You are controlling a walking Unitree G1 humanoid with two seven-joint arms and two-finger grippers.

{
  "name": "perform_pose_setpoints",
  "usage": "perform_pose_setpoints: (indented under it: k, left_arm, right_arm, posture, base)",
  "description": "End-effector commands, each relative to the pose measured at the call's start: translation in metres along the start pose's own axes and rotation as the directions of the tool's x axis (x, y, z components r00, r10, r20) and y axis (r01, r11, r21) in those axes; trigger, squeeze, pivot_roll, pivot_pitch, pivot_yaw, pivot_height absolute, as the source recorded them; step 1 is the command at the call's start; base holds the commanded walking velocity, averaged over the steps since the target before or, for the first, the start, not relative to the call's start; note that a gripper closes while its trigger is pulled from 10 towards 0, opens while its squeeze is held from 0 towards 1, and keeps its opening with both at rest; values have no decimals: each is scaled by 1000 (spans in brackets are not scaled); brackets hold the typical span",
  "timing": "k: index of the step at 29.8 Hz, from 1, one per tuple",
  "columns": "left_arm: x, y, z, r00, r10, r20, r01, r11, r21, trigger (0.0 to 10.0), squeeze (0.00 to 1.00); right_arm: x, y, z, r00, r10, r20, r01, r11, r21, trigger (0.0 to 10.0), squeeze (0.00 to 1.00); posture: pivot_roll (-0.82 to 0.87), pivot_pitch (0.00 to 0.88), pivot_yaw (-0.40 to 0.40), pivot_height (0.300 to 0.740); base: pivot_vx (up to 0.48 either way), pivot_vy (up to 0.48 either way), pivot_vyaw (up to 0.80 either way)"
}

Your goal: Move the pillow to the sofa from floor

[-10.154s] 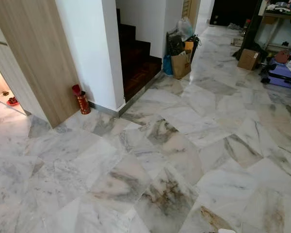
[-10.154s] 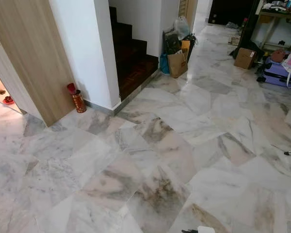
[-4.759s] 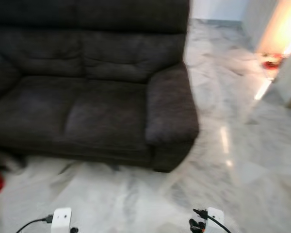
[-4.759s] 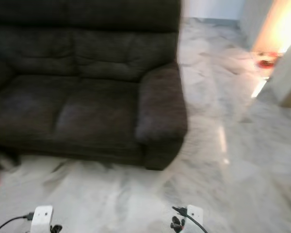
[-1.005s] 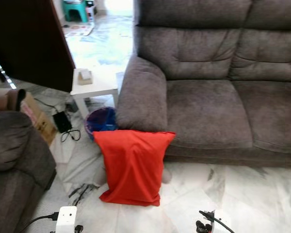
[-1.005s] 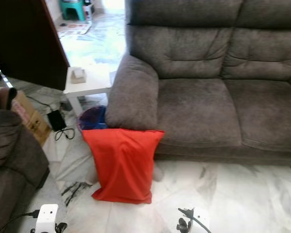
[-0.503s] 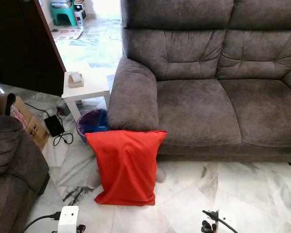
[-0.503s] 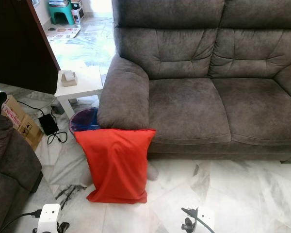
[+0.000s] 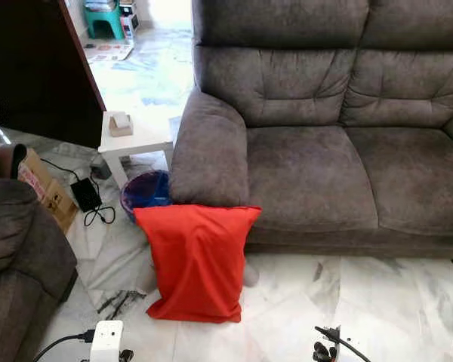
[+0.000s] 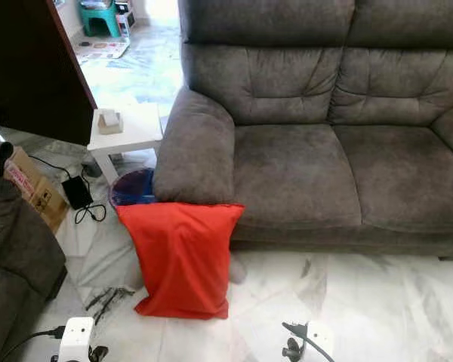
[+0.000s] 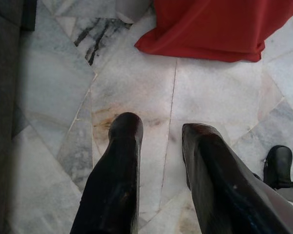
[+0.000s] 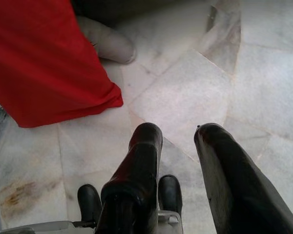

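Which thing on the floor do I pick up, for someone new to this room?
Find the grey sofa and look at its armrest beside the white side table. Leaning against that armrest's front, bottom edge on the marble floor, stands the pillow. It is bright red.

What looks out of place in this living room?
The red pillow stands on the marble floor, leaning against the grey sofa's armrest instead of lying on its seat. Loose black cables also trail on the floor beside the white side table.
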State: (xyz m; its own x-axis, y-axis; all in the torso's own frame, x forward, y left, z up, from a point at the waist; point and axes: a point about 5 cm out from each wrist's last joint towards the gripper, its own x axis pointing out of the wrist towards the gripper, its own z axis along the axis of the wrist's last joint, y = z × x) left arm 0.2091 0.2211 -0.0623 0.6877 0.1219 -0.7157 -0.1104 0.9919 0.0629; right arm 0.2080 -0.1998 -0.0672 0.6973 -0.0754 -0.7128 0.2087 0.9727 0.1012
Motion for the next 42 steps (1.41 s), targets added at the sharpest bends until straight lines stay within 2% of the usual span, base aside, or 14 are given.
perform_pose_setpoints:
  k: [1,33,36,42]
  left_arm:
    - [-2,1,-8,1000,5,-24,-5,1000,0,10000,0]
    - [-2,5,-7,1000,20,-17,-20,1000,10,10000,0]
    - [-2,5,-6,999,31,-17,-30,999,44,10000,0]
    - [-1,4,-4,999,33,-6,-32,999,40,10000,0]
  right_arm:
    - [-1,1,-7,1000,1,-25,-1,1000,9,10000,0]
    - [-1,9,-7,998,46,-30,-45,999,16,10000,0]
    - [-1,9,-7,998,56,-28,-56,998,4,10000,0]
    - [-1,10,-8,997,70,-36,-70,997,-18,10000,0]
  posture:
    - [32,143,26,740]
    - [34,118,28,740]
    - [33,114,30,740]
    - [35,112,28,740]
  base:
    - [289,0,0]
    - [330,0,0]
    - [0,0,0]
    - [0,0,719]
